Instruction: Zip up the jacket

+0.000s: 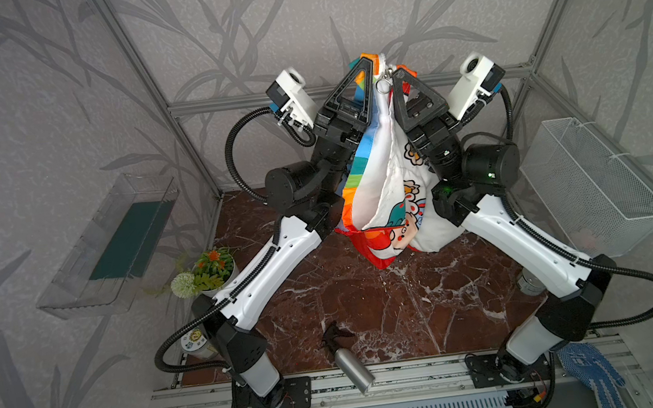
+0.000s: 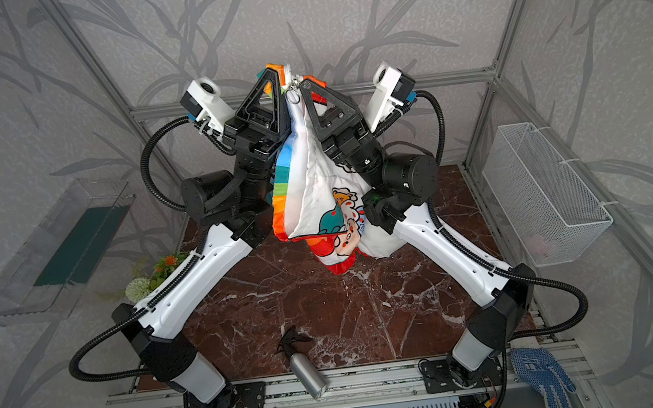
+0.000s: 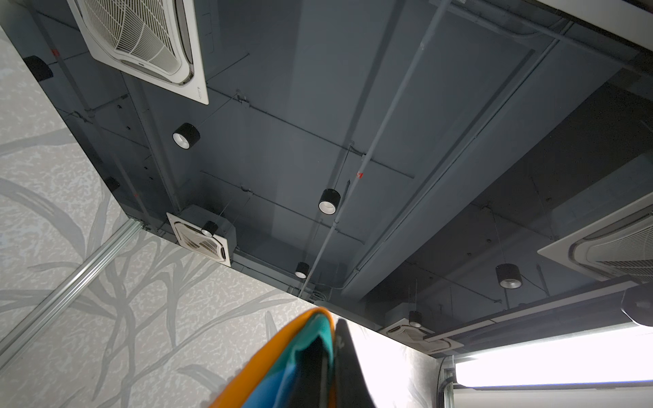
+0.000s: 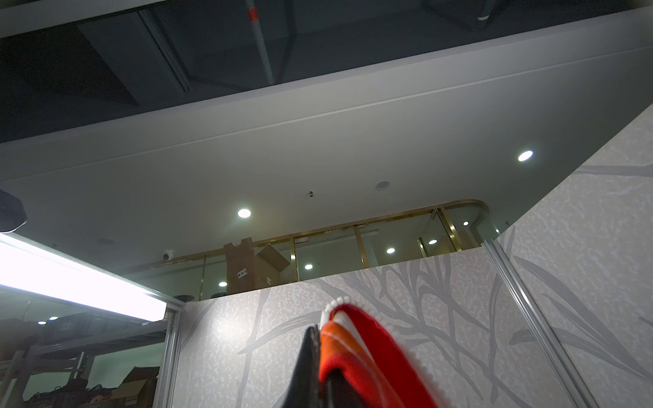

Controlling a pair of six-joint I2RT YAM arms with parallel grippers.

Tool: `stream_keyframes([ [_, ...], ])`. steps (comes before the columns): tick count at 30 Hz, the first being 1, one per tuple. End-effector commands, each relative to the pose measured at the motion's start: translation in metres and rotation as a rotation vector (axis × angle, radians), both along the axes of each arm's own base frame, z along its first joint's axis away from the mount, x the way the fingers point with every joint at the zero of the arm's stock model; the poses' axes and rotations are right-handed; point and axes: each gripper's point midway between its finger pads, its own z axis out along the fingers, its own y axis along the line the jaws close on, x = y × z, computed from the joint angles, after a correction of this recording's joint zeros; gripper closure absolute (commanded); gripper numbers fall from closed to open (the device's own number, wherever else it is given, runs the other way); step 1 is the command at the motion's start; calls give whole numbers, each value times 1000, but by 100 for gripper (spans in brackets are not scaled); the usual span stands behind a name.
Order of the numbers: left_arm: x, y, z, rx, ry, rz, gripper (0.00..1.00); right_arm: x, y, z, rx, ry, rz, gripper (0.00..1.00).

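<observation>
The jacket [image 1: 385, 181] [image 2: 311, 198] hangs in the air above the table in both top views, with its white lining, cartoon prints and rainbow panel showing. My left gripper [image 1: 369, 62] [image 2: 274, 73] is shut on its rainbow edge at the top. My right gripper [image 1: 396, 75] [image 2: 305, 86] is shut on the red-orange edge close beside it. A metal zipper pull [image 1: 383, 85] dangles between the two. In the left wrist view, orange and teal fabric [image 3: 282, 353] is pinched in my left gripper [image 3: 334, 339]. In the right wrist view, red fabric with white zipper teeth [image 4: 353, 339] sits in my right gripper [image 4: 319, 339].
On the brown marble table [image 1: 370, 304] a silver spray bottle [image 1: 352, 367] lies at the front edge and a flower pot [image 1: 211, 268] stands at the left. A white wire basket [image 1: 590, 183] hangs on the right wall, a clear tray [image 1: 111, 242] on the left. A blue glove [image 1: 595, 371] lies front right.
</observation>
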Motion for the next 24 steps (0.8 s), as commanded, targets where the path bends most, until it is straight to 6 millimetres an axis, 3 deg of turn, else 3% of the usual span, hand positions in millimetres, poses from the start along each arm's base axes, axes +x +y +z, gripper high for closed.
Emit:
stream_keyframes([
  [1, -15, 7, 8, -25, -52, -9, 100, -14, -10, 13, 33, -50, 11, 100],
  [24, -5, 1, 6, -7, -38, 45, 100, -19, -11, 11, 26, -56, 6, 100],
])
